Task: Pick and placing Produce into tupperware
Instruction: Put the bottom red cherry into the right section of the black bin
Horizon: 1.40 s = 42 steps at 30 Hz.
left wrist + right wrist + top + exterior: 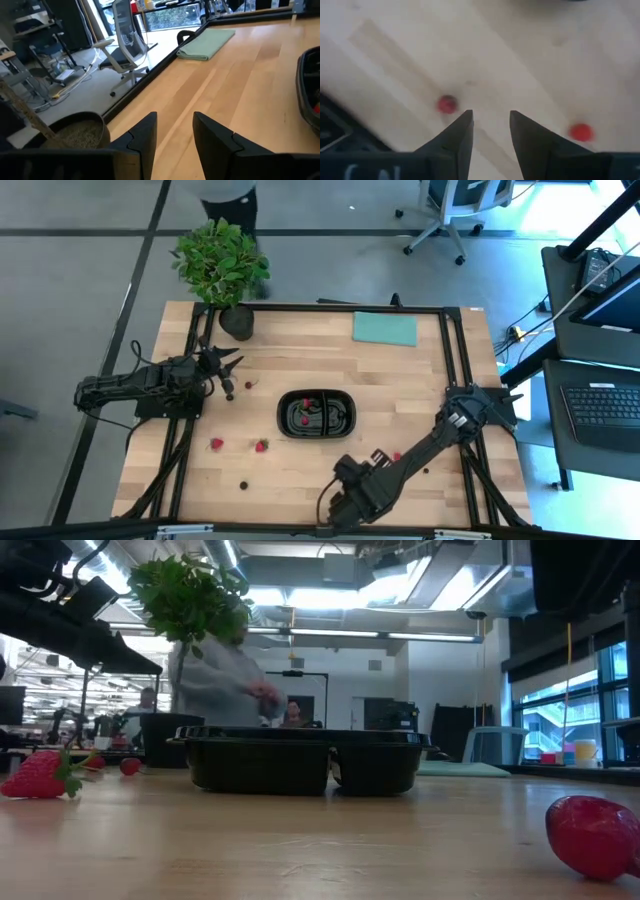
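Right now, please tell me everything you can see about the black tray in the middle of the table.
The black tray is shallow, a rounded rectangle of what looks like glossy plastic, with a centre divider making two compartments. It sits flat and upright on the wooden table, near its middle, between the two arms. A few small red fruit pieces lie inside, with a bit of green. No gripper touches it. Loose red pieces lie on the wood around it, apart from its rim.
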{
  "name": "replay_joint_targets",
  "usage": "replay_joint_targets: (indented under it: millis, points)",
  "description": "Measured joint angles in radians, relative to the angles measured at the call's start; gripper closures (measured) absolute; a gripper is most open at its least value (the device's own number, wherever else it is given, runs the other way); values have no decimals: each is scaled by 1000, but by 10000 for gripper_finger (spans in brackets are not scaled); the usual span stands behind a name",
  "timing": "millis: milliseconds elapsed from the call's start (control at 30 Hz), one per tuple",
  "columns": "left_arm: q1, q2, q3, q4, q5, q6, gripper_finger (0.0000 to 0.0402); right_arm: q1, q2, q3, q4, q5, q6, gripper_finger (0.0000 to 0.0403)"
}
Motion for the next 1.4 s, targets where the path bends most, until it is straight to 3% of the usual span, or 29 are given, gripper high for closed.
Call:
replay_joint_targets:
  millis: [367, 1233, 1400]
  points:
    - [0, 0, 0, 0, 11, -4, 282, 8, 108, 0, 99, -34, -70, 272]
    - [0, 0, 0, 0, 13, -59, 282, 9, 109, 0, 182, -26, -108, 271]
    - [0, 0, 0, 0, 13, -59, 282, 9, 108, 0, 190, -25, -104, 244]
